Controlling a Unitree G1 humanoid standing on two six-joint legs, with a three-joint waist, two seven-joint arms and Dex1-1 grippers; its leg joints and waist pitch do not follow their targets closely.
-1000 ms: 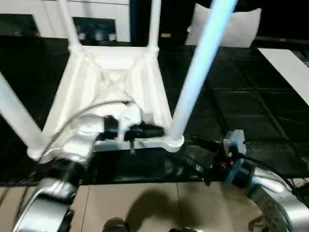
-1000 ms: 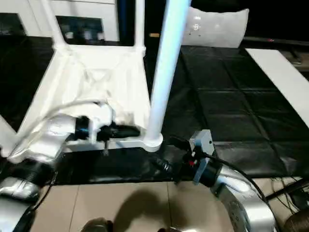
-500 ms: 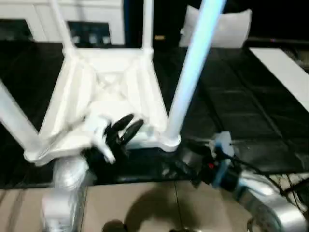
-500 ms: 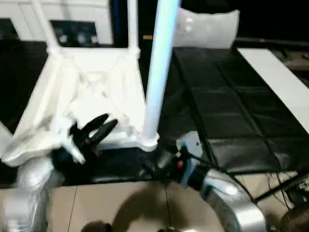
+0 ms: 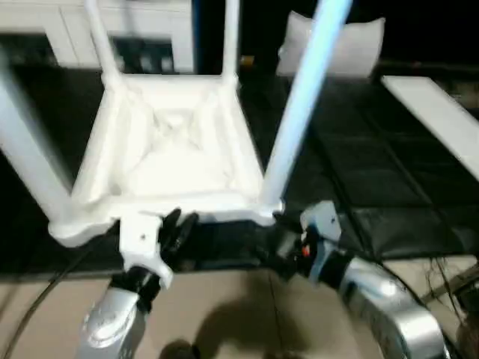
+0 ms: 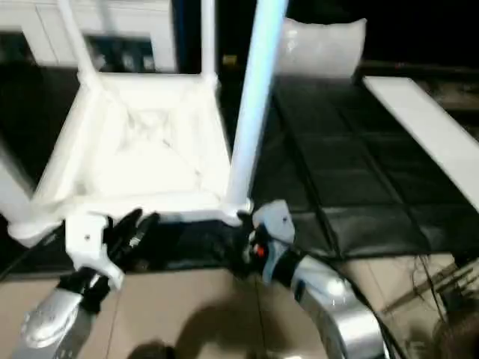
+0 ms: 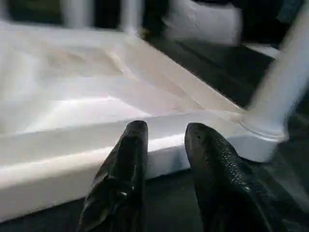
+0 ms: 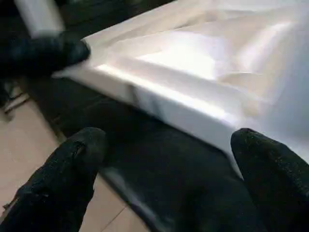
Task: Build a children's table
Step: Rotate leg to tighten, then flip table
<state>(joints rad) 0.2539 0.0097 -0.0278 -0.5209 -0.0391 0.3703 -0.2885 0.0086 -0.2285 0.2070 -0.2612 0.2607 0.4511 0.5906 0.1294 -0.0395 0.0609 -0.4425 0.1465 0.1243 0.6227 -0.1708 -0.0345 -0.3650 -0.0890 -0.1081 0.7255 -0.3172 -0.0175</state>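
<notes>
A white plastic children's table (image 5: 168,149) lies upside down on a black mat-covered workbench (image 5: 374,172), filling the upper left and centre of the head-camera frame, its ribbed underside facing up. Four white legs stand up from its corner sockets: the near right leg (image 5: 299,112) rises at a slant through the upper centre of the frame, the near left leg (image 5: 30,161) climbs along the left edge, and two far legs (image 5: 230,37) stand at the back near the top. The left gripper (image 5: 178,224) sits at lower left of the frame, just below the table's near rim; its two black fingers (image 7: 126,164) are slightly parted, with nothing between them, their tips at the white rim, though contact cannot be made out. The right gripper (image 6: 243,243) sits at lower centre, just beside the near right corner socket; its fingers (image 8: 72,164) are spread wide and hold nothing, with the table's edge lying across the gap ahead of them. A white cushion-like object (image 5: 337,45) rests at the upper right, and a pale board (image 5: 441,120) runs along the right edge. Beige floor (image 5: 224,314) shows along the bottom of the frame.
</notes>
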